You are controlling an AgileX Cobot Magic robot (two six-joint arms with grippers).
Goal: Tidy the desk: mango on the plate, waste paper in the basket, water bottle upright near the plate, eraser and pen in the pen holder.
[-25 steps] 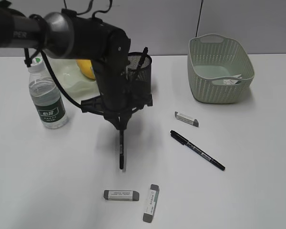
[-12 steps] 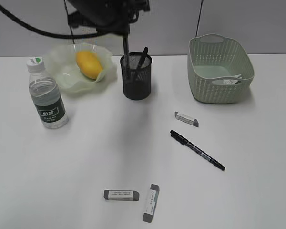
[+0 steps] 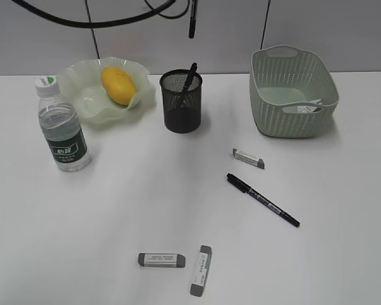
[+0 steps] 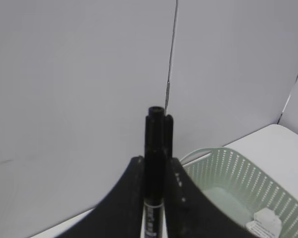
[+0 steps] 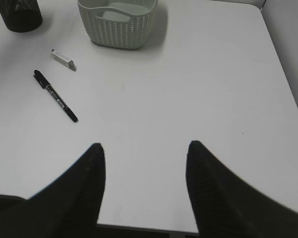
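A: What's changed over the last second?

B: The left arm has lifted away from the desk (image 3: 82, 216) with a black pen; only the pen's tip (image 3: 192, 25) now shows high above the pen holder (image 3: 181, 101). In the left wrist view the left gripper (image 4: 154, 186) is clamped around that pen (image 4: 156, 148). A judgement: it's on its way into the holder, not yet dropped.

A: And the right gripper (image 5: 144, 148)?

B: Spread wide, holding nothing, hovering over bare tabletop well right of the holder.

A: Run through the things, biggest first.

B: Smooth white desk. Basket (image 3: 293, 89), right of the holder, pale green plastic with woven-look sides, waste paper (image 3: 308, 108) already inside. Plate (image 3: 89, 89), left of the holder, translucent green with a ruffled rim, carrying the glossy oval mango (image 3: 117, 86). Water bottle (image 3: 62, 127), further left, clear plastic, upright. The holder itself, black wire mesh, one pen (image 3: 189, 75) leaning in it.

A: What's left?

B: A second black pen (image 3: 263, 200) in front and right of the holder, one eraser (image 3: 248, 158) just behind it, two more erasers (image 3: 162, 260) (image 3: 202, 270) nearer the front edge, all flat grey-white bars
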